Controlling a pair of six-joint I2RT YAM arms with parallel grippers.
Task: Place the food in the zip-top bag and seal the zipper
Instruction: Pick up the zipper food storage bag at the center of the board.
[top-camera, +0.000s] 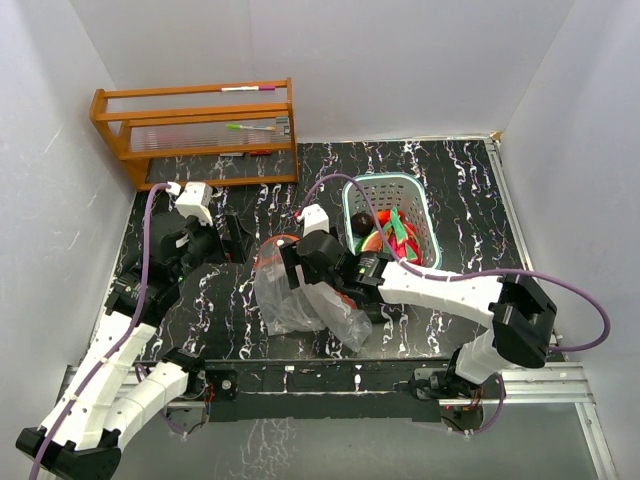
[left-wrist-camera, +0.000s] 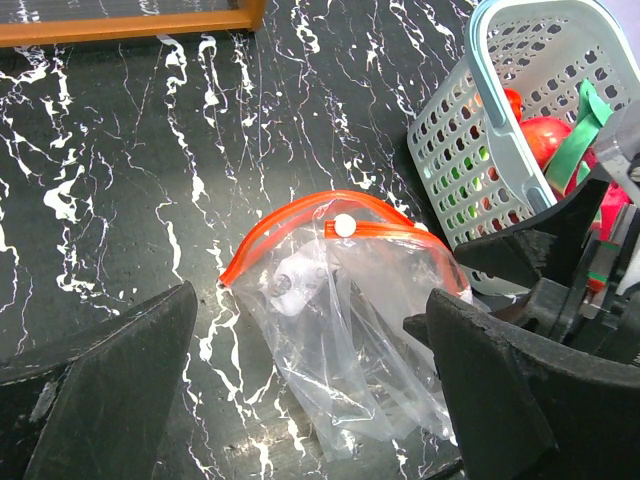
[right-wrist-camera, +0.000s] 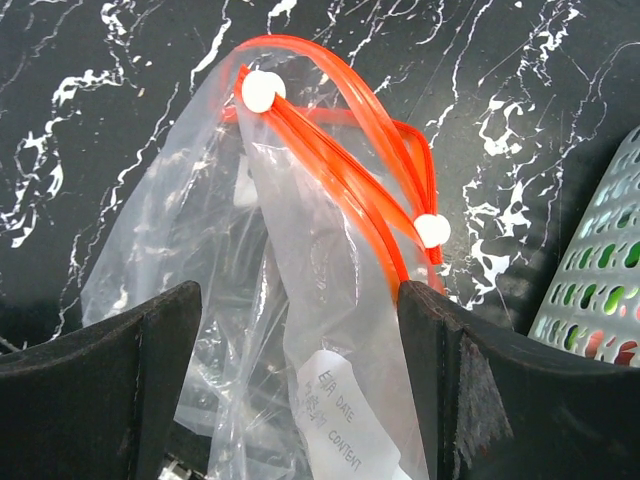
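black marbled table (left-wrist-camera: 150, 150) — zip-top bag (left-wrist-camera: 350, 320) beside basket (left-wrist-camera: 450, 150) of food (left-wrist-camera: 540, 135) — both arms' jaws wide apart

table (top-camera: 455, 170) (black, white-veined) | on it: zip-top bag (top-camera: 300, 302) | teal basket (top-camera: 383, 178) | wooden rack (top-camera: 200, 116)

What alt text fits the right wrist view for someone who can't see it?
A clear zip-top bag with its red-orange zipper gaping open lies on a black marbled table, between the fingers of the open right end effector. A teal basket edges in at right.

Overhead looking down, wrist views close, sharing bag (left-wrist-camera: 340, 320)
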